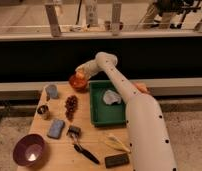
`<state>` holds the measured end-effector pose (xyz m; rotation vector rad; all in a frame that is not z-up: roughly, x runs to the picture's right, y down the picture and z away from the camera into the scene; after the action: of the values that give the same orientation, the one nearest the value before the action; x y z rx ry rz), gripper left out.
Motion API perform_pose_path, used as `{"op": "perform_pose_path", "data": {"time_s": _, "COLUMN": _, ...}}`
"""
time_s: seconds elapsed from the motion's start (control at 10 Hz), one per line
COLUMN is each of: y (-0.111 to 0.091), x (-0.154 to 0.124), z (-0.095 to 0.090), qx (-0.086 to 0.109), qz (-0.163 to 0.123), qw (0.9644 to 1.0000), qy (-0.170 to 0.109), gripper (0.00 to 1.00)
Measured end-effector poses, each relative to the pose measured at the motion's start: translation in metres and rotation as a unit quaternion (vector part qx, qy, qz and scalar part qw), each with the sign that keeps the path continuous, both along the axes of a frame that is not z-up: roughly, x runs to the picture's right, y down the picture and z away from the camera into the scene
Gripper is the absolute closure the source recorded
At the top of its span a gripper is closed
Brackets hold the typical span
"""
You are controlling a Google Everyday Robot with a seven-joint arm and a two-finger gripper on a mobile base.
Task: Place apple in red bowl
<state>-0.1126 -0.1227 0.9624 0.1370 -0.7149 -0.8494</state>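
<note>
- Jaws of the gripper (pixel 80 76) hang over the red bowl (pixel 77 82); whether they are parted or closed cannot be told.
- Apple (pixel 79 77) sits at the jaws, above the bowl, at the worktop's (pixel 59 150) far edge.
- Green tray (pixel 100 116) lies just beside.

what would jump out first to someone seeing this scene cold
The big white robot arm dominates, sweeping up from the lower right over the wooden table. Its gripper sits at the far left-centre edge, right at the red bowl; the apple can't be told apart from the bowl there. Next come the green tray mid-table and the purple bowl at the near left corner.
</note>
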Motion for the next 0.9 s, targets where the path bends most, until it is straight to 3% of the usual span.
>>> {"op": "perform_pose_path", "data": {"time_s": 0.6, "y": -0.0001, "x": -0.0038, "z": -0.0067, "qx": 0.005, "qz": -0.019, "qw": 0.9998, "qy": 0.005, "gripper": 0.2}}
{"op": "perform_pose_path", "data": {"time_s": 0.9, "y": -0.0008, "x": -0.0021, "z": -0.0098, "qx": -0.023, "qz": -0.02, "qw": 0.9988, "qy": 0.039, "gripper": 0.2}}
